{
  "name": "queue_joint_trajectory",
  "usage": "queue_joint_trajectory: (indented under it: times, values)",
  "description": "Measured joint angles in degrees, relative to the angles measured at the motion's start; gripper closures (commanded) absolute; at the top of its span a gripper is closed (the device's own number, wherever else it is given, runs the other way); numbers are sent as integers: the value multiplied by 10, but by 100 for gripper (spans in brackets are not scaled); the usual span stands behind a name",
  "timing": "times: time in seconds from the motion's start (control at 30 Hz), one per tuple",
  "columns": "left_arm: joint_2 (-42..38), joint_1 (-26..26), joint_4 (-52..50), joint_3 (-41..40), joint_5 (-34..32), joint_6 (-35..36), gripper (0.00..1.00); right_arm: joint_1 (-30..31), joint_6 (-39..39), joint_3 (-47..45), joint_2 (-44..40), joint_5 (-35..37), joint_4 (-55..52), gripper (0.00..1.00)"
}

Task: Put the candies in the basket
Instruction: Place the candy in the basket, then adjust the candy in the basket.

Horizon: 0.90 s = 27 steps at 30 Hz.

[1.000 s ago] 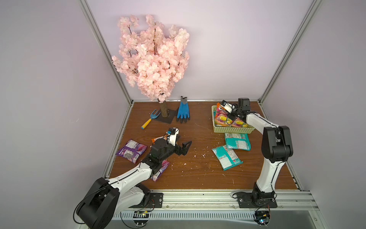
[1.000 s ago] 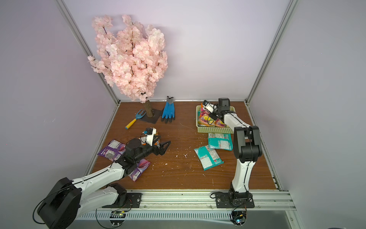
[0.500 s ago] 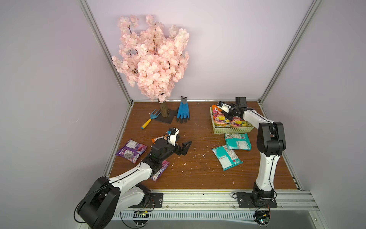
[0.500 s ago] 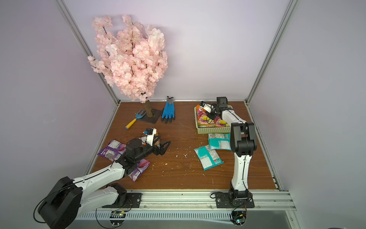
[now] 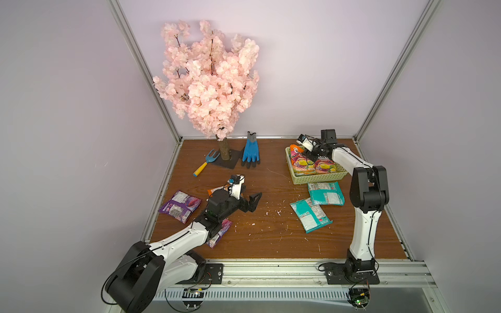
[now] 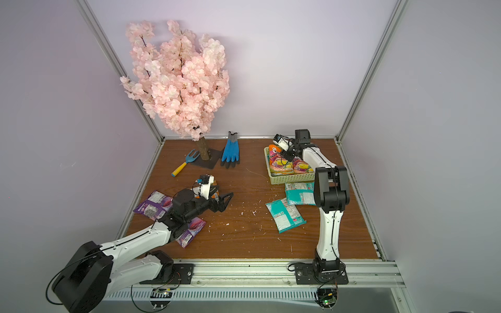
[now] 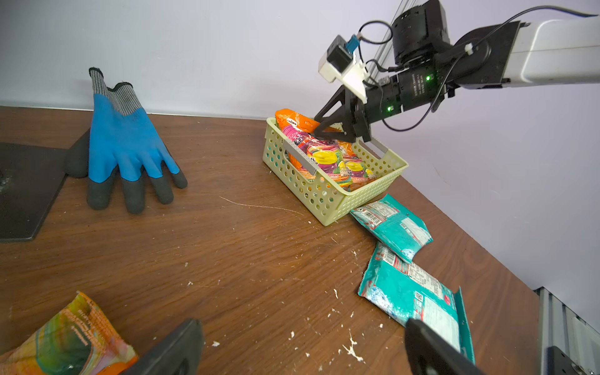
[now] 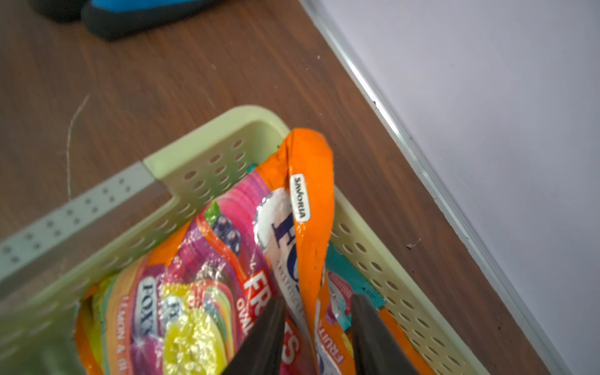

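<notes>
Nearest the rail at 8 o'clock, 2 purple packets point(image 5: 180, 206) lie beside the left arm, whose left gripper point(image 5: 254, 202) hangs spread wide and empty over the table point(image 5: 271, 238). At 4 o'clock, 2 teal packets point(image 5: 325, 193) overlap just before the basket point(image 5: 317, 177) at 1 o'clock. Inside it the right gripper point(image 8: 316, 298) stands with jaws parted either side of an orange packet's point(image 8: 302, 201) raised fold.

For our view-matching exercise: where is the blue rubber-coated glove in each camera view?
In both top views: blue rubber-coated glove lying beside the pink blossom tree.
Left wrist: glove whole, lying flat.
Right wrist: glove fingertips only.
Shared landmark: pale yellow-green perforated plastic basket.
</notes>
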Motion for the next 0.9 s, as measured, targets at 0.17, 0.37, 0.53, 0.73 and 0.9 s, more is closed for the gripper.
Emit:
queue_joint_trajectory:
  times: [0.17,0.37,0.53,0.73,0.9]
  values:
    - [0,0,0,0,0,-5,0,0,169,-61,-55,-2,43,43]
    - [-1,0,-1,0,-1,-10,0,-3,340,-152,-132,36,70,38]
    - [-5,0,-1,0,-1,-14,0,-24,412,-201,-161,46,96,35]
    - [-13,0,-1,0,-4,-21,0,-46,433,-192,-108,15,96,38]
    - [-23,0,-3,0,-7,-22,0,-43,438,-189,-62,-9,99,45]
